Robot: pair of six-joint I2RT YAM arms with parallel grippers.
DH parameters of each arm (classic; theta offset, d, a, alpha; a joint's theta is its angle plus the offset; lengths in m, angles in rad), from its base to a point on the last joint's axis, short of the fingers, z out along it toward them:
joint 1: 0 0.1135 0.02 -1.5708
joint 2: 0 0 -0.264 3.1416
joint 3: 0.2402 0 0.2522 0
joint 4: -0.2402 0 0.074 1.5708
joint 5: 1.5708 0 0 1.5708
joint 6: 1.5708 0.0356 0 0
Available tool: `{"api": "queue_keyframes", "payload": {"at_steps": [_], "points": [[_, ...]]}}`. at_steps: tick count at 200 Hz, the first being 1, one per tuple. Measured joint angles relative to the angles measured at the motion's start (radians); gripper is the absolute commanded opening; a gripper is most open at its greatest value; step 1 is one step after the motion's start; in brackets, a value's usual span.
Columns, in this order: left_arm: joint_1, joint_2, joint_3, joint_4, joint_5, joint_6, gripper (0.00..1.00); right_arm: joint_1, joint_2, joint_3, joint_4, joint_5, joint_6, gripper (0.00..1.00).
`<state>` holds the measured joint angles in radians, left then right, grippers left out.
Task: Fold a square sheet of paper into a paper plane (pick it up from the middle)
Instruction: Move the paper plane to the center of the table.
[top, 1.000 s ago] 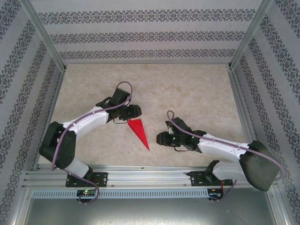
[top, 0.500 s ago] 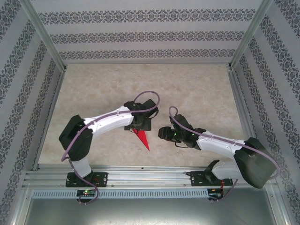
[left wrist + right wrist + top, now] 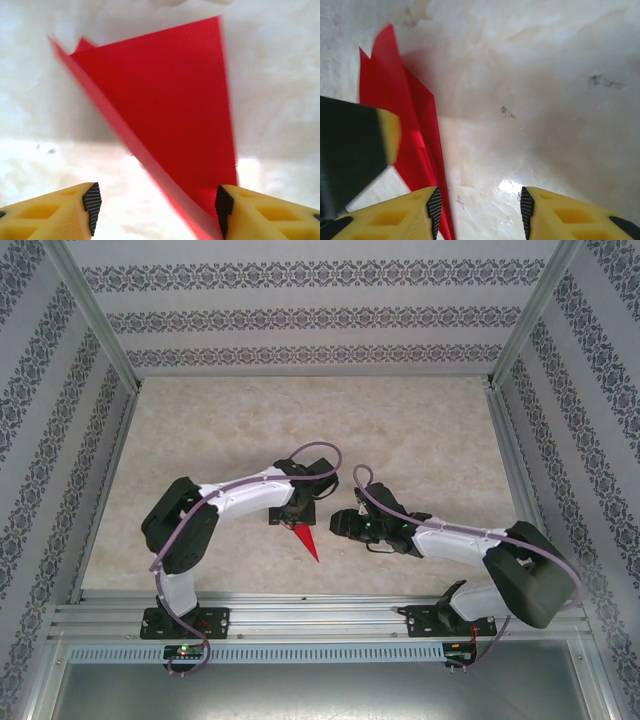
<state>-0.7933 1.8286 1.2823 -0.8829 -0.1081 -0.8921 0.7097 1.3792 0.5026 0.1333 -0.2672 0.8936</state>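
Now straddling paper plane (image 3: 170, 100) with left gripper (image 3: 157, 202), jaws apart, unclamped; right gripper (image 3: 480, 207) likewise released, plane just to its left.

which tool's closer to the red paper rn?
Left. The left tool hangs right over the paper, jaws open astride it. The right tool sits open just beside the paper's edge, gripping nothing.

Left pincer (image 3: 158, 212), right pincer (image 3: 480, 212): jaws apart
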Motion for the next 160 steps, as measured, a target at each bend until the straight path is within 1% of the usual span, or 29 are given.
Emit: {"api": "queue_keyframes", "payload": {"at_steps": [17, 35, 47, 56, 75, 85, 93, 160], "points": [[0.003, -0.082, -0.068, 0.016, 0.002, -0.006, 0.46, 0.017, 0.05, 0.027, 0.005, -0.024, -0.004, 0.47], [0.003, -0.14, -0.101, 0.02, 0.003, -0.008, 0.39, 0.029, 0.078, 0.051, 0.02, -0.045, -0.007, 0.47], [0.004, -0.15, -0.104, 0.032, 0.003, -0.01, 0.37, 0.033, 0.079, 0.057, 0.028, -0.054, -0.008, 0.48], [0.009, -0.16, -0.127, 0.068, 0.006, -0.012, 0.34, 0.04, 0.108, 0.083, 0.027, -0.069, -0.013, 0.48], [0.022, -0.17, -0.166, 0.08, 0.008, -0.015, 0.29, 0.055, 0.198, 0.148, 0.05, -0.106, -0.027, 0.49], [0.026, -0.17, -0.18, 0.087, 0.011, -0.014, 0.28, 0.057, 0.223, 0.163, 0.056, -0.124, -0.034, 0.49], [0.029, -0.17, -0.188, 0.092, 0.014, -0.014, 0.25, 0.059, 0.235, 0.169, 0.059, -0.135, -0.037, 0.49], [0.037, -0.197, -0.239, 0.138, 0.026, -0.018, 0.25, 0.061, 0.3, 0.2, 0.072, -0.193, -0.054, 0.48]]}}
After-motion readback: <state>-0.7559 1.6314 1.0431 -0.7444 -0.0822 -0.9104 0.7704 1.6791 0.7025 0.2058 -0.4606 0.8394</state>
